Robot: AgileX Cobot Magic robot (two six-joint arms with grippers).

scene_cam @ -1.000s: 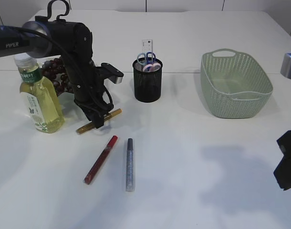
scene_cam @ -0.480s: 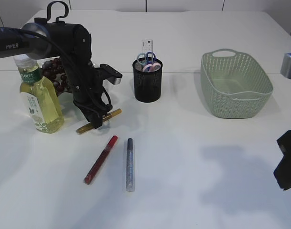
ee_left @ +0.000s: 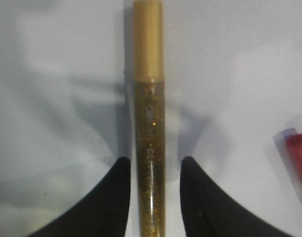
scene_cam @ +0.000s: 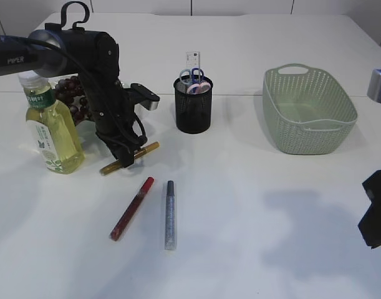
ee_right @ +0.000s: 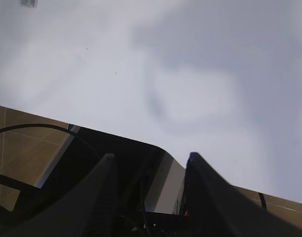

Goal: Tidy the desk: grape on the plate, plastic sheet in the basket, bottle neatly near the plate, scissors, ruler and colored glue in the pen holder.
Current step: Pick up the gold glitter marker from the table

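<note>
A: Three glue sticks lie on the desk. Where, left to right?

B: Gold glue stick [scene_cam: 129, 157] beside the bottle [scene_cam: 51, 128], red [scene_cam: 131, 208], then silver [scene_cam: 169, 214].

A: Left end effector [ee_left: 151, 170]?

B: Partly open, straddling the gold stick lengthwise for a centred grip, not visibly clamped. Right end effector [ee_right: 148, 163] open, empty.

My left arm [scene_cam: 84, 56] is matte black with rounded joints, white "PIPER" lettering on its link, a black cable looped over the top and a silver-ended block at the wrist. Its tapered black fingers [ee_left: 111, 207] look smooth and curved.
</note>
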